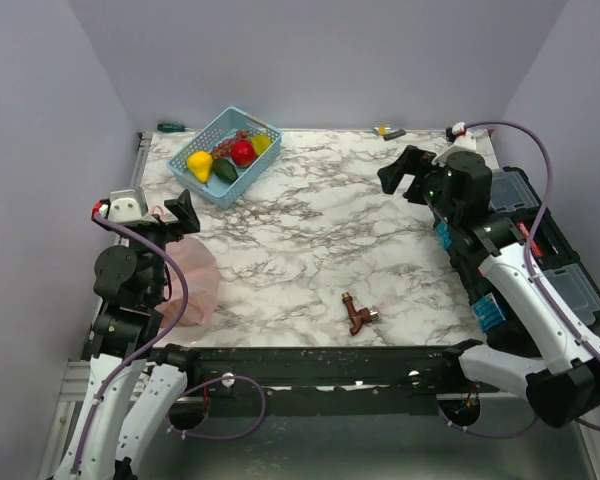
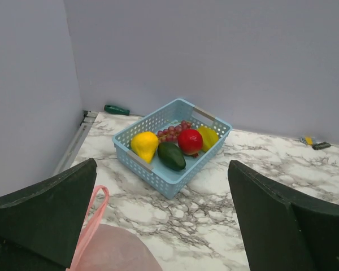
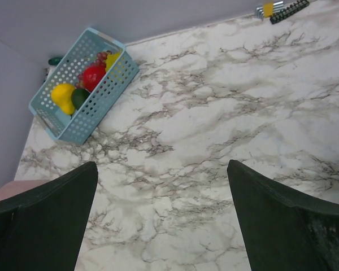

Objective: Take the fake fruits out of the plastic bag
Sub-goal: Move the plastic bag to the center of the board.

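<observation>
At the near left corner of the surface [image 1: 310,230], the pink bag [image 1: 192,285] lies in a puffed, crumpled mound with one loop handle showing. Its skin is too cloudy to tell whether anything sits inside. A small brown tap-shaped piece [image 1: 358,316] lies near the front middle, and no fruit lies loose on the marble. The only fruits [image 1: 243,152] in sight, a yellow pear, a dark green one, a red one, another yellow one and some grapes, sit in the blue basket [image 2: 200,168] at the far left, well apart from the bag. Since the bag looks full and untouched, I judge that the emptying has not begun and all of it is left. The left jaws hover high over the bag's far side, spread wide and touching nothing. The right jaws, farther back on the right above bare marble, are equally wide and empty.
</observation>
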